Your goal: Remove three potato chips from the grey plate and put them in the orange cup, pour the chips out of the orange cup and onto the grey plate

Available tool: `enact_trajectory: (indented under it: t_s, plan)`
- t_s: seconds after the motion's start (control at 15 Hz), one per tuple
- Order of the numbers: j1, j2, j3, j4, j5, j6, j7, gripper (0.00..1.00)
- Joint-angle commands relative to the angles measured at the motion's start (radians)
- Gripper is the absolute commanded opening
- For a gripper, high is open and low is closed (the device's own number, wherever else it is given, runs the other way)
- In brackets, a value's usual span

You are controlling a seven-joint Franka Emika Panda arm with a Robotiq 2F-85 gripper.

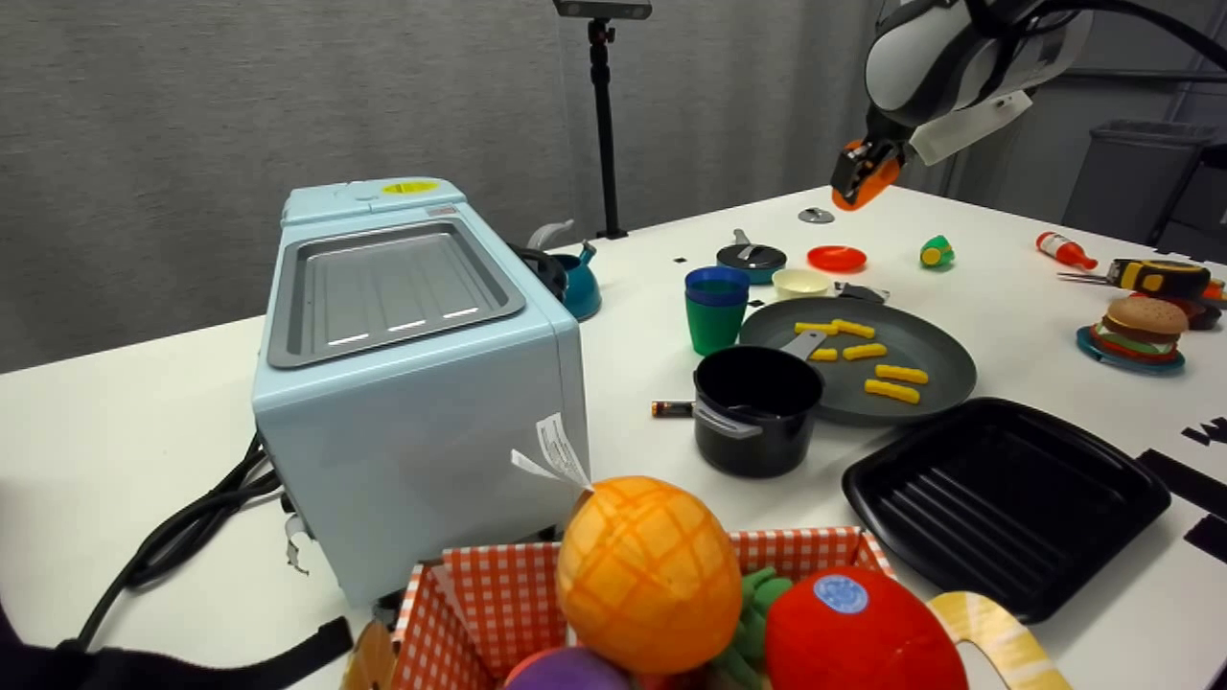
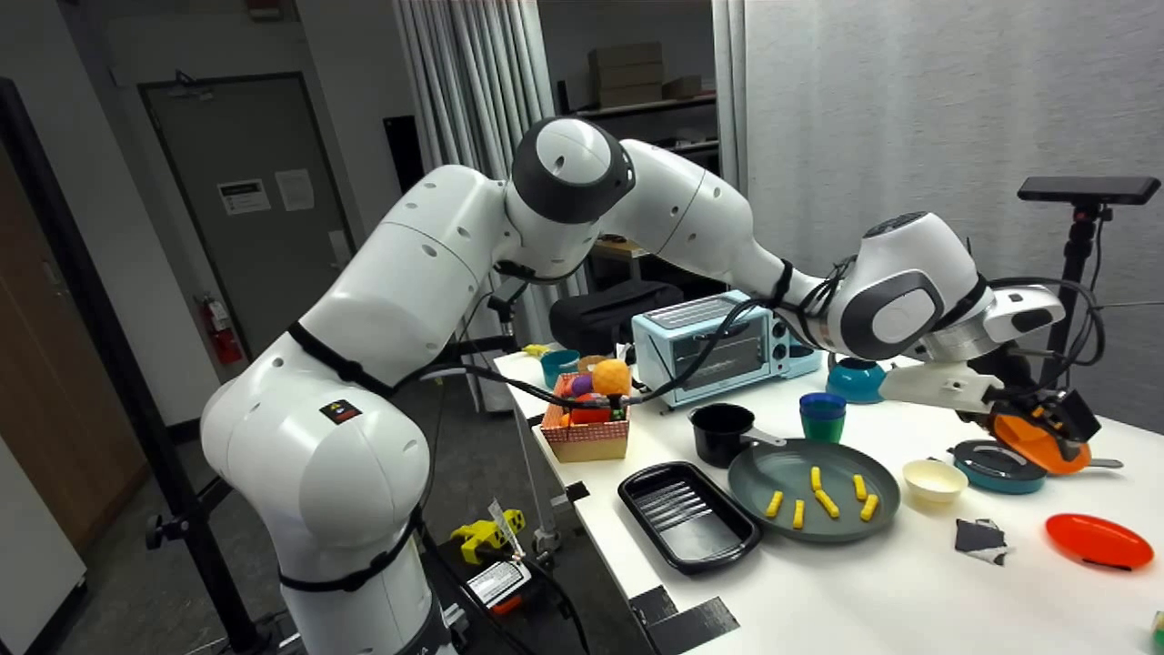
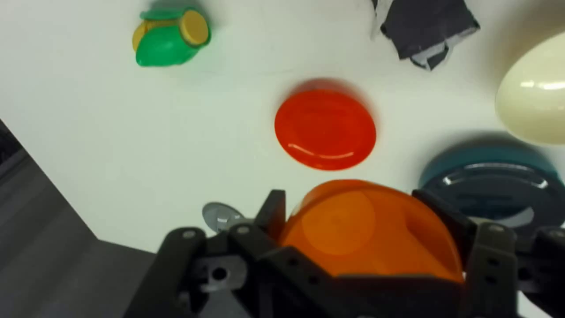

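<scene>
My gripper (image 3: 355,212) is shut on the orange cup (image 3: 375,247), with one finger on each side of it. It holds the cup tilted in the air, beyond the grey plate; the cup also shows in both exterior views (image 1: 870,188) (image 2: 1035,441). I see no chips in the visible part of the cup. The grey plate (image 1: 935,345) lies on the table and also shows in an exterior view (image 2: 773,468). Several yellow potato chips (image 1: 899,374) (image 2: 826,503) lie spread on it. Plate and chips are out of the wrist view.
A black pot (image 1: 757,426) and a black ridged tray (image 1: 1007,498) stand beside the plate. Stacked blue and green cups (image 2: 822,418), a cream bowl (image 2: 935,479), a teal pan (image 2: 1000,464) and a red dish (image 3: 325,128) are nearby. A toaster oven (image 2: 723,350) stands behind.
</scene>
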Motion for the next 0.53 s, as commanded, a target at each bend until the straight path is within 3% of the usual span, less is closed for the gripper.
enact_trajectory:
  t_s: [0.0, 0.27, 0.47]
  plan:
    - [-0.134, -0.03, 0.146, 0.126, -0.278, -0.235, 0.132, 0.49]
    - [-0.304, -0.051, 0.401, 0.235, -0.432, -0.456, 0.123, 0.49]
    - [-0.394, -0.043, 0.526, 0.291, -0.459, -0.589, 0.105, 0.49]
